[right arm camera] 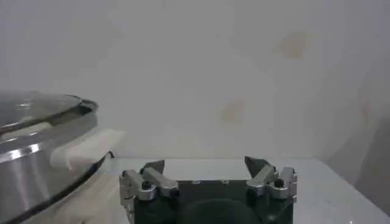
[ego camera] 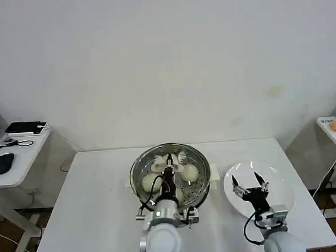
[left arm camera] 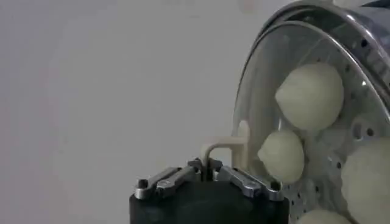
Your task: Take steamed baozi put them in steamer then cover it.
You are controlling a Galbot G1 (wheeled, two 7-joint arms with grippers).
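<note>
The left gripper [ego camera: 171, 172] has its jaws clenched on the lid [left arm camera: 268, 109] handle, the lid resting on the pot [ego camera: 170, 174] over the buns [left arm camera: 309, 95]. The right gripper [ego camera: 250, 185] hovers over the plate [ego camera: 280, 194], jaws released.

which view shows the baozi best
The left wrist view: the baozi show large through the glass cover, held by the left end effector. The head view has them small inside the steamer; the right wrist view hides them.

steamer [ego camera: 169, 171] top: blocked by cover [ego camera: 159, 161] | table [ego camera: 93, 210] left side: free
</note>
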